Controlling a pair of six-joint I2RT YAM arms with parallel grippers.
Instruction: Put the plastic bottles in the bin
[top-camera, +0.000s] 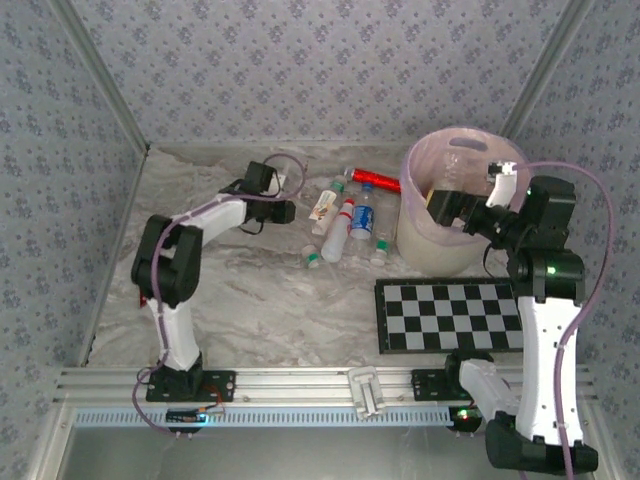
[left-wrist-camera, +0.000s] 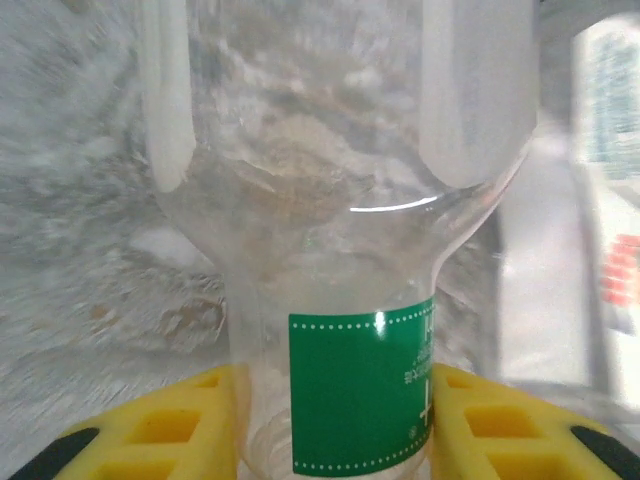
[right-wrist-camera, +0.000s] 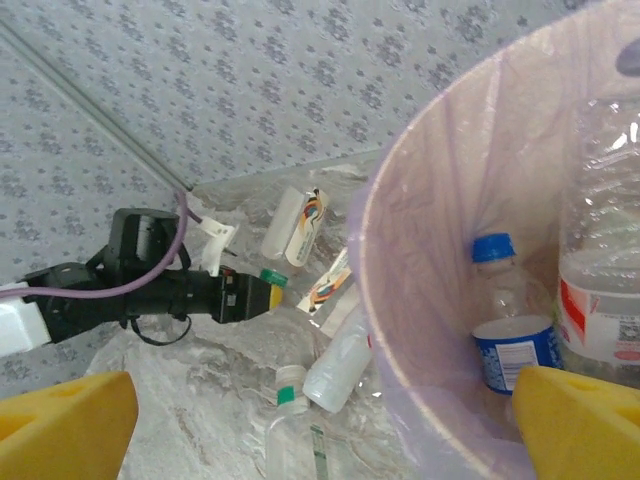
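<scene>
My left gripper (left-wrist-camera: 335, 425) is shut on a clear plastic bottle (left-wrist-camera: 350, 300) with a green label, its yellow fingers (left-wrist-camera: 160, 430) pressing both sides. In the top view this gripper (top-camera: 284, 211) sits low over the table, left of the loose bottles (top-camera: 337, 228). From the right wrist view, a green cap (right-wrist-camera: 273, 277) shows at its tip. My right gripper (top-camera: 441, 207) hangs open over the bin (top-camera: 432, 252), nothing between its fingers (right-wrist-camera: 70, 425). Inside the bin (right-wrist-camera: 392, 320) lie a blue-capped bottle (right-wrist-camera: 507, 325) and a larger clear one (right-wrist-camera: 600, 270).
A shiny red tube (top-camera: 375, 180) lies behind the bottle cluster, close to the bin. A black-and-white checkerboard (top-camera: 450, 313) lies flat in front of the bin. Patterned walls close in the back and both sides of the table.
</scene>
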